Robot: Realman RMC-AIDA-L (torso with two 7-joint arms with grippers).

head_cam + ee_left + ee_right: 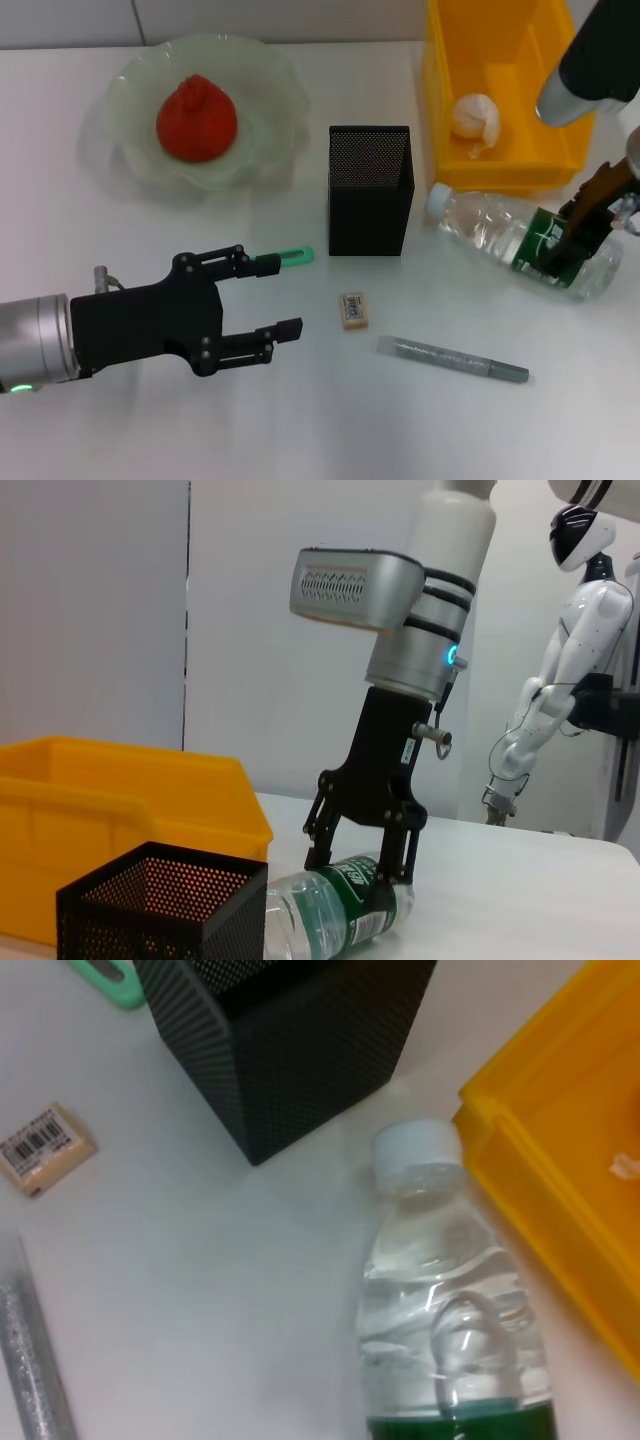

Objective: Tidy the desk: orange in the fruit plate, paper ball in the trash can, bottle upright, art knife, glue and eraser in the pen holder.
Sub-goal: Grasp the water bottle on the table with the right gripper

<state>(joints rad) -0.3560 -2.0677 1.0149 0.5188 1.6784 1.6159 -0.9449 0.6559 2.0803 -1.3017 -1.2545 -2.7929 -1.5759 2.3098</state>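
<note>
- Done: orange (197,119) in the fruit plate (262,160); paper ball (474,118) in the yellow bin (447,150).
- My right gripper (362,865) clamps its fingers on the lying bottle (500,236).
- My left gripper (268,297) hovers, fingers apart.
- Left: eraser (354,309), green art knife (290,258), glue (453,359).

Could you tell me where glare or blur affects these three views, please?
Head view: soft, even light; the orange reads oversaturated red. Left wrist view: the right gripper and bottle are sharp. Right wrist view: highlights streak the bottle; the glue stick looks slightly soft.
</note>
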